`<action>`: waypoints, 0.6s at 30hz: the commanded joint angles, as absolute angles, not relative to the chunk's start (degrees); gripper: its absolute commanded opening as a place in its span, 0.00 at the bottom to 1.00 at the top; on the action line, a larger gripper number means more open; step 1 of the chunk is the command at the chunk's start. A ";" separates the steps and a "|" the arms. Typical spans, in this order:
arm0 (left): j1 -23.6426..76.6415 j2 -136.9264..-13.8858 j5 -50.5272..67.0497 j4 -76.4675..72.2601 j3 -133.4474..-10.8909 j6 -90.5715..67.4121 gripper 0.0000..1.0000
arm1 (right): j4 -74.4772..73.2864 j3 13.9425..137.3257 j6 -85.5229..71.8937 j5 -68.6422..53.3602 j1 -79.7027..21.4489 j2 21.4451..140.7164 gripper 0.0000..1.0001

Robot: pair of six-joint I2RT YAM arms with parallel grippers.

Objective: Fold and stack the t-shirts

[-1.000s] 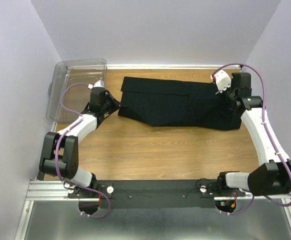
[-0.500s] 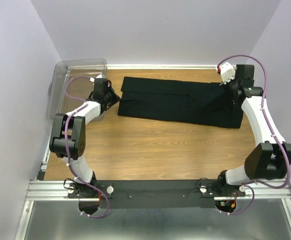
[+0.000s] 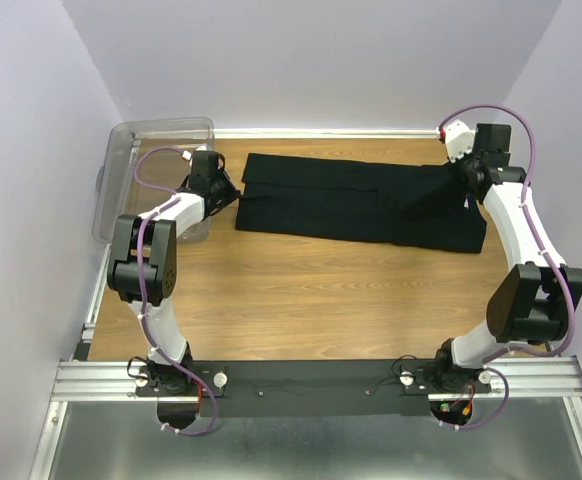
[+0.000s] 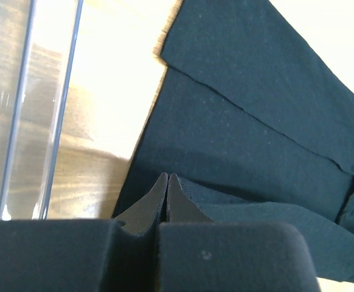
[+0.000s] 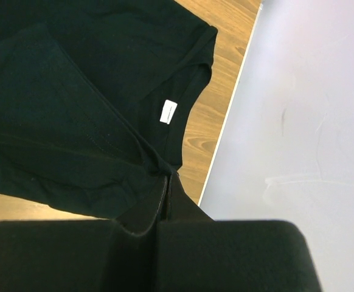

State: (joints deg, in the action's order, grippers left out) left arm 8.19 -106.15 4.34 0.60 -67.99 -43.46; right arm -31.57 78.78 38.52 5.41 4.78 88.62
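A black t-shirt (image 3: 356, 200) lies folded lengthwise in a long band across the far half of the wooden table. My left gripper (image 3: 233, 197) is shut on its left end; in the left wrist view (image 4: 167, 176) the closed fingertips pinch the cloth (image 4: 250, 121). My right gripper (image 3: 458, 178) is shut on its right end near the collar. In the right wrist view (image 5: 168, 177) the tips pinch a raised fold of cloth, and the white neck tag (image 5: 168, 111) shows by the neckline. No logo shows.
A clear plastic bin (image 3: 151, 175) stands at the far left by the left gripper; its wall shows in the left wrist view (image 4: 43, 109). The right wall (image 5: 298, 109) is close to the right gripper. Bare wood (image 3: 321, 300) lies in front of the shirt.
Both grippers have moved toward the back of the table with the shirt's ends. The near edge of the shirt has straightened, and the shirt is still a folded band.
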 commanded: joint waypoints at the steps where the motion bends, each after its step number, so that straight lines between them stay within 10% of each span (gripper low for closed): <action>1: 7.56 -107.93 1.93 2.46 -70.40 -42.19 0.00 | -29.62 81.30 37.88 3.78 5.71 89.56 0.00; 18: 7.47 -110.30 1.67 4.04 -72.69 -41.66 0.00 | -29.27 85.16 36.83 1.32 5.80 93.95 0.00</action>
